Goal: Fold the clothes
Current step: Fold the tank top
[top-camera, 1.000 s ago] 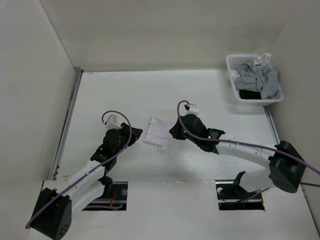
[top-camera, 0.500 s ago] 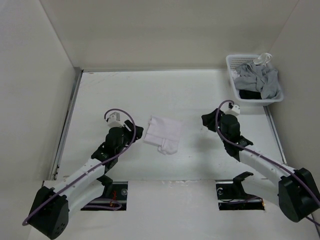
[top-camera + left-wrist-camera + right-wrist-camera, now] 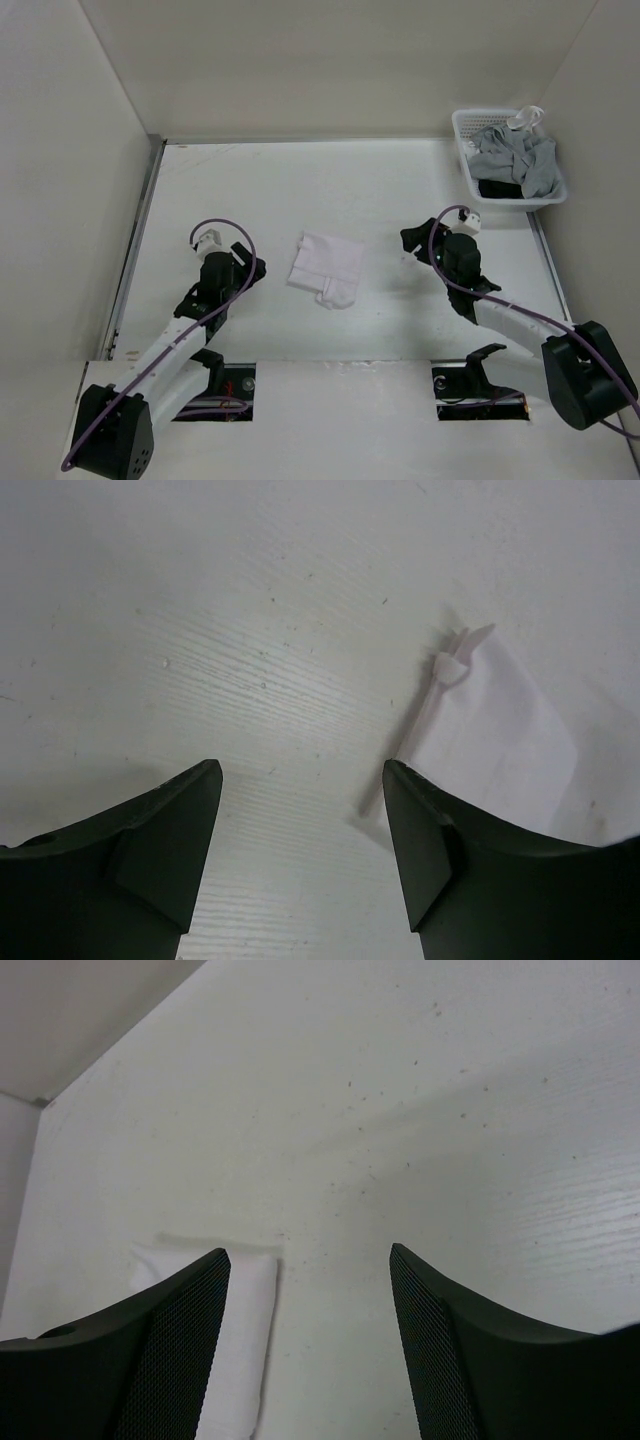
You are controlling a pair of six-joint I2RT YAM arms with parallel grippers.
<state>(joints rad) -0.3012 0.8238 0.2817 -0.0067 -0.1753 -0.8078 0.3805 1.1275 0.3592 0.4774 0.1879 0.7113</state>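
The plain white thin-fabric garment (image 3: 327, 268) lies folded on the white table (image 3: 300, 180), between the two arms. The left gripper (image 3: 300, 860) and the right gripper (image 3: 308, 1345) both stand wide apart and hold nothing.

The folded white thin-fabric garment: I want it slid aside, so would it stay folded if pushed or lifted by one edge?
Probably not: the folded white thin-fabric garment lies limp and flat, a loose bit spilling from its near edge, so lifting would likely unfold it. It looks thin and light; a push may bunch it.
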